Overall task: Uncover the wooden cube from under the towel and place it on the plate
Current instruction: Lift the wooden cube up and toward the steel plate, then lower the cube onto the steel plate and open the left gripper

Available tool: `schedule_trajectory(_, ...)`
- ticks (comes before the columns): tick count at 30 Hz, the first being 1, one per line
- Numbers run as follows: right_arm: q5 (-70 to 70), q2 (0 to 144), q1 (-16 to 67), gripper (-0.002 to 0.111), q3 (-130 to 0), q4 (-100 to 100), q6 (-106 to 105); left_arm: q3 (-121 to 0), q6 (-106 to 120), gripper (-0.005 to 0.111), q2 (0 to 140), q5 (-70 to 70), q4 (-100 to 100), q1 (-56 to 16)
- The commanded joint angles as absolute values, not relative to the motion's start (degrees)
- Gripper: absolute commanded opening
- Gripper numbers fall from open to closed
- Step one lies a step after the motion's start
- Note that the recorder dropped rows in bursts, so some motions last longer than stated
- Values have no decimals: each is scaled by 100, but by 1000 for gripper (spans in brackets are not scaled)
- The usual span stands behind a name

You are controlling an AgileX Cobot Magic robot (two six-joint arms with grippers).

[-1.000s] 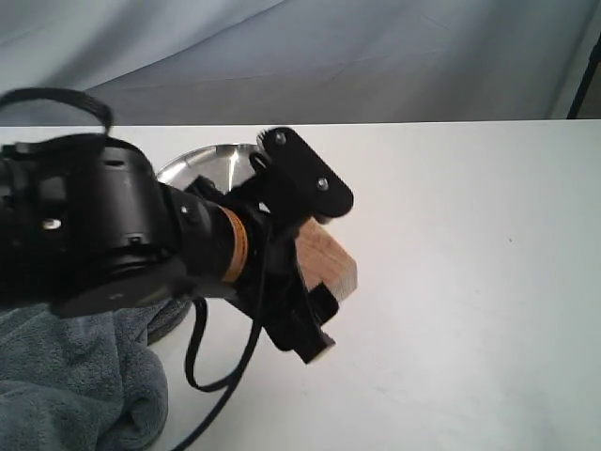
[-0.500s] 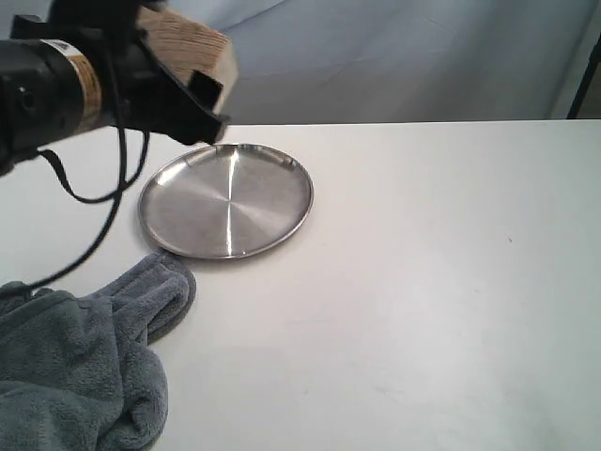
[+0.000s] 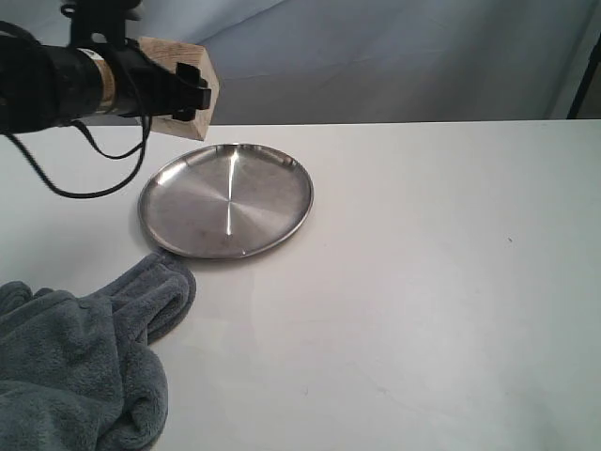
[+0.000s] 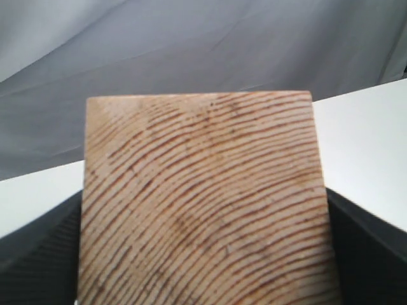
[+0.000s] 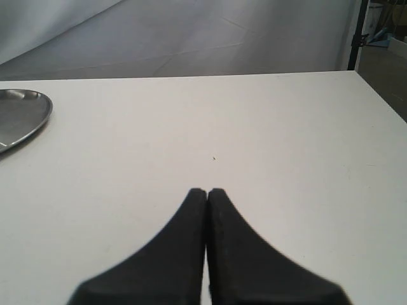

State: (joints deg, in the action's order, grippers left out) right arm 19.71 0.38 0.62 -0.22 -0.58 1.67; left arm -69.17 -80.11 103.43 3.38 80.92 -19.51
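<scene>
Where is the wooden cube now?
In the exterior view, the wooden cube is at upper left, held in the air by the left gripper, near the far left rim of the plate.

This looks like a robot lab test bench. A bare white table fills most of the frame, and a grey cloth backdrop is draped across the top. A black robot arm reaches in at the upper left, and a dark stand pole shows at the upper right edge.

The plate lies on the tabletop, just behind the towel; the wooden cube is in the air, behind the plate's left part.
</scene>
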Motion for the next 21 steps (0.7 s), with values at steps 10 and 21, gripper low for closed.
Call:
schedule_trajectory(10, 1959, 0, 61, 0, 0, 0, 185, -8347, -8090, 0, 12148, 416, 7657, -2012)
schedule_trajectory(21, 1959, 0, 61, 0, 0, 0, 185, -8309, -8090, 0, 12558, 267, 7642, -2012)
